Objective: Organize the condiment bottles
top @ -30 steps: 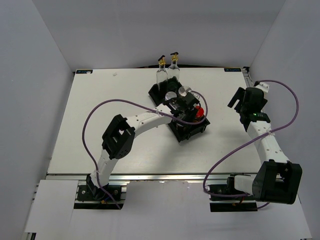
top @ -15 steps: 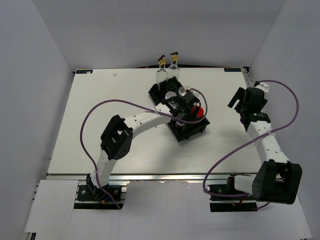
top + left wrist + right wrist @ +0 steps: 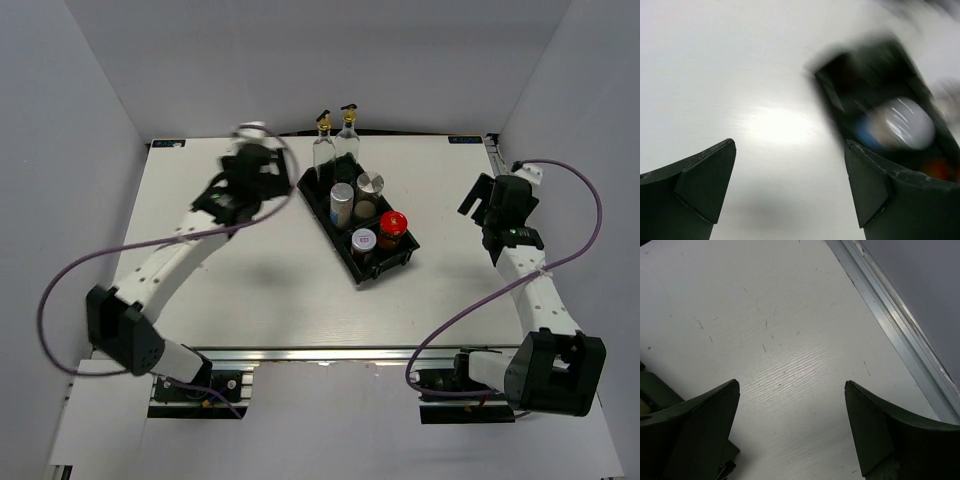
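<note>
Big change in the last half sec: the left gripper (image 3: 790, 145), which was down over the middle of the black tray (image 3: 386, 270), has swung clear and now sits out over bare table (image 3: 200, 290) to the tray's far-left, smeared w/ motion in the top view. Its wrist cam shows the fingers spread wide w/ nothing between them, so it's open and empty, i.e. whatever it was placing has been let go. W/ the arm out of the way the tray contents are readable: red-capped jar (image 3: 392, 222) and a small jar (image 3: 363, 240) w/ a pale lid side by side in the near compartment, a tall silver-lidded jar (image 3: 342, 195) and a silver-lidded shaker (image 3: 371, 183) in the next one back, all upright. The two glass bottles (image 3: 322, 150) w/ gold spouts stand together at the tray's far end; from this angle I can't tell if they're inside the last compartment or just behind it on the table. The right gripper (image 3: 791, 384) hangs near the right table edge, well apart from the tray, also wide open w/ nothing in it. My read: the four jars are sorted, the left arm's withdrawal looks like a retreat after a drop, not a reach for sth new. If the bottles are already in the tray, the job's approx done; if not, they're the last two to seat.
</note>
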